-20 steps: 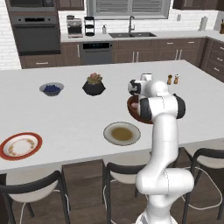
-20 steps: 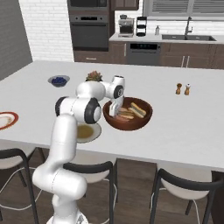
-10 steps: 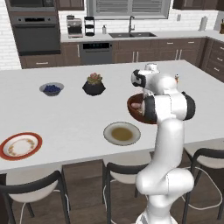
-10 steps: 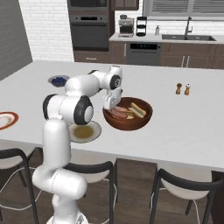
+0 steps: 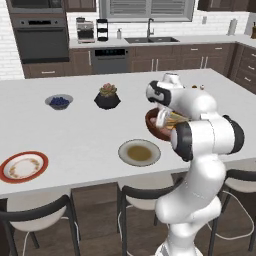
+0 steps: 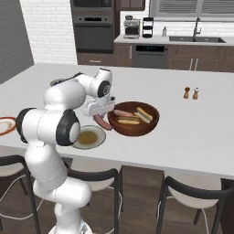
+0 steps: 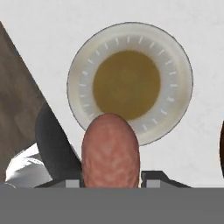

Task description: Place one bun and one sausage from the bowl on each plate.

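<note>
My gripper [image 6: 101, 112] is shut on a reddish sausage [image 6: 103, 122] that hangs from it, end down. It hovers between the reddish-brown bowl [image 6: 137, 131] and the pale grey plate [image 6: 78, 142]. In the hand view the sausage [image 7: 110, 148] sits between the fingertips, over the near rim of the grey plate [image 7: 175, 57] with its brownish centre. Buns [image 6: 143, 114] and another sausage [image 6: 121, 112] lie in the bowl. The orange-rimmed plate [image 5: 10, 161] lies far to the left near the counter's front edge. From the left base view the gripper [image 5: 161, 119] covers part of the bowl [image 5: 151, 126].
A small grey bowl of blue berries [image 5: 59, 101] and a black plant pot [image 5: 107, 97] stand further back on the counter. Salt and pepper shakers [image 6: 191, 93] stand beyond the bowl to the right. Stools line the counter's front edge.
The arm has swung from over the bowl towards the pale grey plate, carrying the sausage with it. The jaws have kept their grip.
</note>
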You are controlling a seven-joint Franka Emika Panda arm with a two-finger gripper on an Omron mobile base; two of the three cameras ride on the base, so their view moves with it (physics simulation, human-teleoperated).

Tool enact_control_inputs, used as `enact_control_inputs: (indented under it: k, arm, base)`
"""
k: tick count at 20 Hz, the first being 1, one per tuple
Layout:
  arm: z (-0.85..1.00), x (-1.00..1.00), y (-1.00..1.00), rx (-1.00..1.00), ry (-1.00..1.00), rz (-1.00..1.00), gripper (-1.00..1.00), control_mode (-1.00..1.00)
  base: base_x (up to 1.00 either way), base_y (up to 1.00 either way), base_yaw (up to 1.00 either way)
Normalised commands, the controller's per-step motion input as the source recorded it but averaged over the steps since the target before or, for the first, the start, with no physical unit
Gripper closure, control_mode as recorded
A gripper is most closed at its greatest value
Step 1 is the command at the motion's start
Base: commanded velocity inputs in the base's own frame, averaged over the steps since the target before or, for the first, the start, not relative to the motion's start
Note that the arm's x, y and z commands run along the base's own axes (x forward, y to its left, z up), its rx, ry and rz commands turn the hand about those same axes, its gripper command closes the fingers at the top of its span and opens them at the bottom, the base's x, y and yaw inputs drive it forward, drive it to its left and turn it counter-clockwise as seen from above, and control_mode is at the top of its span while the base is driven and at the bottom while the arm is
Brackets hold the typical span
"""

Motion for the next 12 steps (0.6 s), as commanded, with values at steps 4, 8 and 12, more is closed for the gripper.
enact_control_inputs:
  k: [4, 8, 12]
  arm:
    - [0.00, 0.04, 0.77, -0.09, -0.08, -0.29, 1.00, -1.00]
    - [-0.11, 0.33, 0.25, -0.06, -0.03, -0.08, 1.00, -1.00]
    - [-0.18, 0.41, 0.00, -0.06, 0.00, -0.02, 1.00, -1.00]
  base:
    - [0.00, 0.00, 0.00]
    - [0.00, 0.00, 0.00]
    - [0.00, 0.00, 0.00]
